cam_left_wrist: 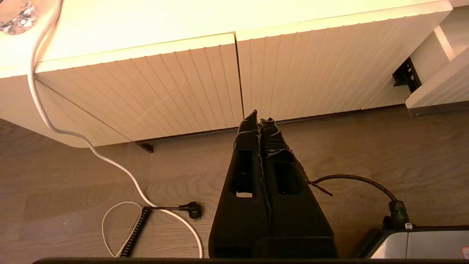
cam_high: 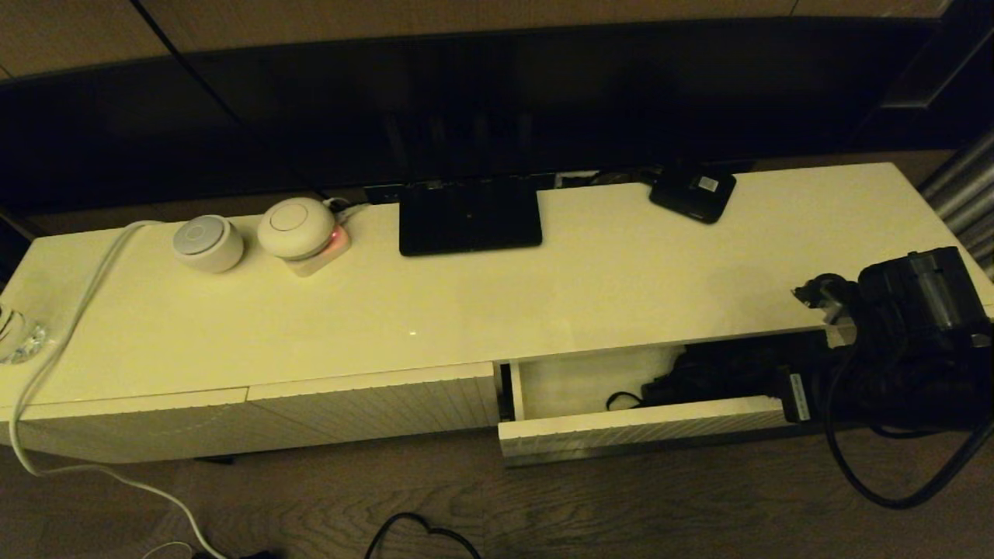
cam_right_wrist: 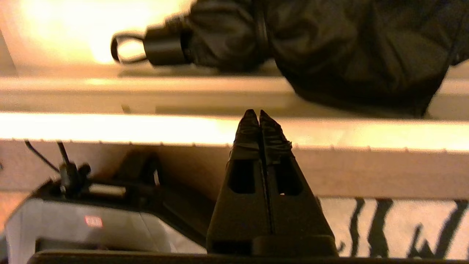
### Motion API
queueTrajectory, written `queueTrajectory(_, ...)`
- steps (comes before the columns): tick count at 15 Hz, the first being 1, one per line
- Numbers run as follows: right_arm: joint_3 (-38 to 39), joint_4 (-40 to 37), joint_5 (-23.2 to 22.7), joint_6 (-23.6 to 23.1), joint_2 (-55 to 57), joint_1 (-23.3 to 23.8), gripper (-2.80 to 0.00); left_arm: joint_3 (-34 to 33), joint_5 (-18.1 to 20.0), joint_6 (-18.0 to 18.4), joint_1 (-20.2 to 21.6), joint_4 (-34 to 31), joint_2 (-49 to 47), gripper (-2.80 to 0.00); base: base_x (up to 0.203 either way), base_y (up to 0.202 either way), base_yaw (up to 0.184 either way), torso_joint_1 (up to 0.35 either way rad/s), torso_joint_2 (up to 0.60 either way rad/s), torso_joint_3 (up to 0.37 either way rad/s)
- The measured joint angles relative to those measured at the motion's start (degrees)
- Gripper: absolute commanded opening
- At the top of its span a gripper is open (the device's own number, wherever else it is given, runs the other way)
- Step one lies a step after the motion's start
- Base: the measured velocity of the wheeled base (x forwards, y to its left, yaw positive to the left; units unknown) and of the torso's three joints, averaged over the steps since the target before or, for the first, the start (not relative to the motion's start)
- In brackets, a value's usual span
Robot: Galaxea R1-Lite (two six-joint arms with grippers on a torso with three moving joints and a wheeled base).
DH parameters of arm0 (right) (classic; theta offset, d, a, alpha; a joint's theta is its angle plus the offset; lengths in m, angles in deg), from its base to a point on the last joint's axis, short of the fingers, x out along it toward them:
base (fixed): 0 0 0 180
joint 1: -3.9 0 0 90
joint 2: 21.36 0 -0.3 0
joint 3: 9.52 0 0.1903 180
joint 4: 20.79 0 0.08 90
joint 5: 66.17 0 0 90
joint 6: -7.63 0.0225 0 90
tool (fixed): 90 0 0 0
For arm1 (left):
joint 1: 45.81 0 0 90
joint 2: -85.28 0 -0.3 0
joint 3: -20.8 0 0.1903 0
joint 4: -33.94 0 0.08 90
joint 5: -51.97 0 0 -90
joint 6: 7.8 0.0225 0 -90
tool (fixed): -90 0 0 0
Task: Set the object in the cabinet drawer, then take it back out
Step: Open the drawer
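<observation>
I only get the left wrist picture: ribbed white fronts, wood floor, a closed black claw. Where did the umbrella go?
Observer: The umbrella lies inside the open drawer, at the cabinet's right end.
Operator: Is anything holding it?
Observer: No. The right gripper is shut on nothing, its tips over the drawer front's top edge, apart from the umbrella.
Operator: Which way does the handle point?
Observer: The handle and its wrist loop point toward the drawer's left end.
Operator: And the claw I see?
Observer: That is the left gripper, shut too, low before the closed fronts.
</observation>
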Motion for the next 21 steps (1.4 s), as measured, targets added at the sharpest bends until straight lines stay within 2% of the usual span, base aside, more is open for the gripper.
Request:
queueTrajectory(8, 1.77, 4.83, -0.07, 0.3, 2.83, -0.04, -2.8, 0.0, 0.01, 0.02, 0.0, 0.01, 0.0, -2.8, 0.0, 0.0, 0.0, 0.0, 0.0, 0.0)
queueTrajectory(21, 4.87, 2.07, -0.38, -0.38, 3.58, -0.04, -2.8, 0.0, 0.0, 0.02, 0.0, 0.0, 0.0, -2.8, 0.0, 0.0, 0.0, 0.0, 0.0, 0.0)
